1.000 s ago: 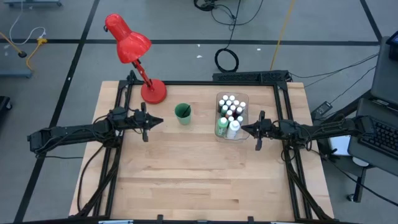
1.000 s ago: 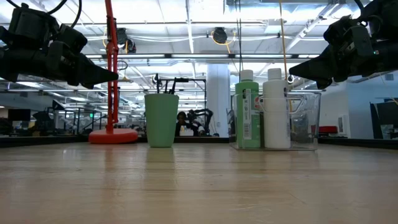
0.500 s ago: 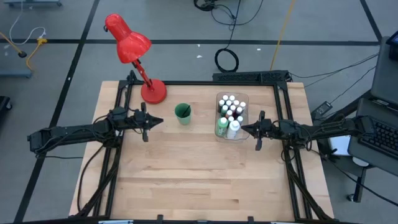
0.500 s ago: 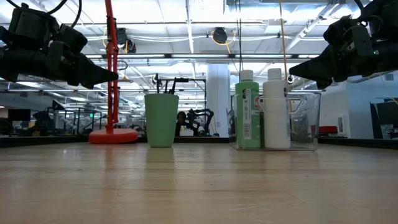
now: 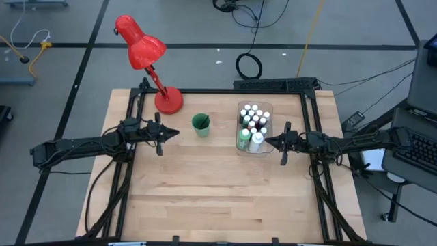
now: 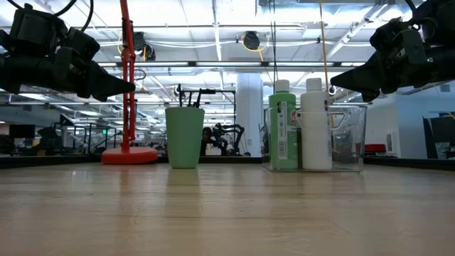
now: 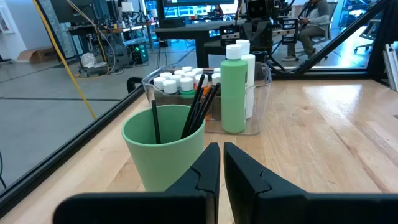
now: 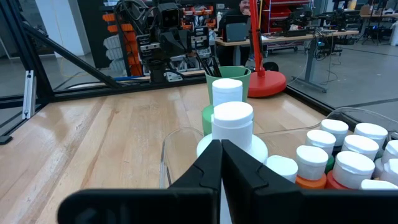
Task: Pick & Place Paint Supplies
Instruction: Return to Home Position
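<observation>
A clear tray (image 5: 239,108) at the table's far middle holds several small white-capped paint bottles (image 5: 252,116), a bigger green bottle (image 6: 283,128) and a bigger white bottle (image 6: 315,128), all standing upright. To its left stands a green cup (image 5: 201,125) with thin dark brushes (image 7: 199,109) leaning inside it. My left gripper (image 5: 176,132) hovers shut just left of the cup, pointing level at it. My right gripper (image 5: 266,141) hovers shut just right of the tray, pointing at the big bottles. Neither touches anything.
A red desk lamp (image 5: 168,101) stands on its round base at the far left, its head (image 5: 140,44) reaching past the table's edge. Black frame rails (image 5: 304,96) run along the table's sides. Bare wood (image 5: 218,198) fills the near half.
</observation>
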